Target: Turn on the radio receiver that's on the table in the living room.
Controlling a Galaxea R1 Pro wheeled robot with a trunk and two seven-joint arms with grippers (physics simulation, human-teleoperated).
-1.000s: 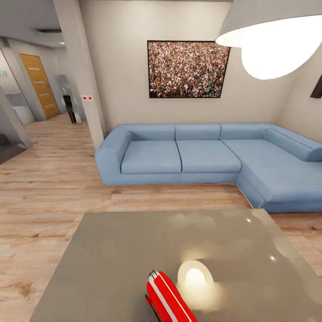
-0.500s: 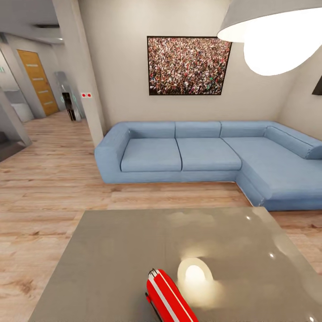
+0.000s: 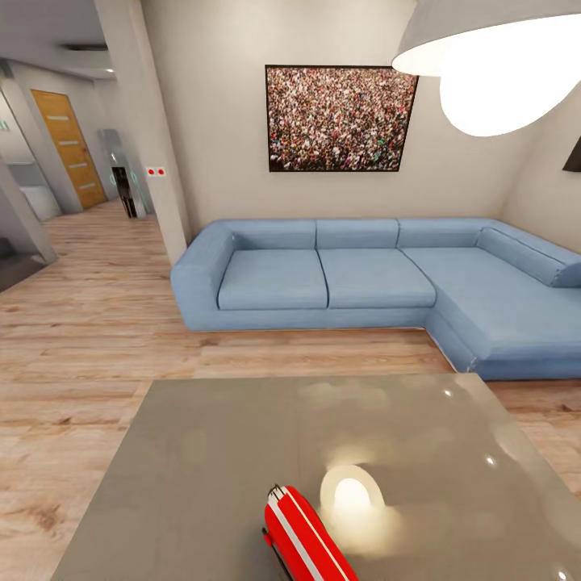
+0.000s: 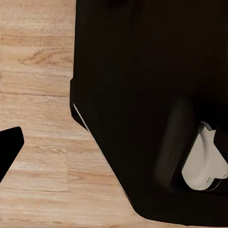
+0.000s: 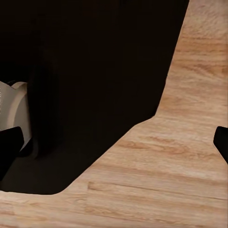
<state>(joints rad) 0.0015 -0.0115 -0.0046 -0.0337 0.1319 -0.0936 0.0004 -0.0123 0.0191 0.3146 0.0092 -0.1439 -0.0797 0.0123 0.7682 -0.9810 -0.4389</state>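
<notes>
The red radio receiver [image 3: 307, 537] with its white rim band lies on the near part of the glossy grey table [image 3: 210, 452], cut off by the head view's lower edge. A thin wire handle shows at its far end. In the left wrist view my left gripper [image 4: 114, 147] hangs over the wood floor beside the robot's dark base, with one dark fingertip [image 4: 9, 147] at the frame's edge. In the right wrist view my right gripper [image 5: 114, 145] is open and holds nothing, its fingertips [image 5: 9, 145] far apart over the floor.
A blue corner sofa [image 3: 363, 274] stands beyond the table under a crowd picture [image 3: 337, 119]. A big pendant lamp [image 3: 492, 56] hangs at the upper right and reflects on the tabletop. A beige pillar [image 3: 149, 129] and a hallway with an orange door [image 3: 68, 149] lie to the left.
The head camera shifted slightly about a second ago, so the room slid a little in the picture. Since half a second ago nothing has moved.
</notes>
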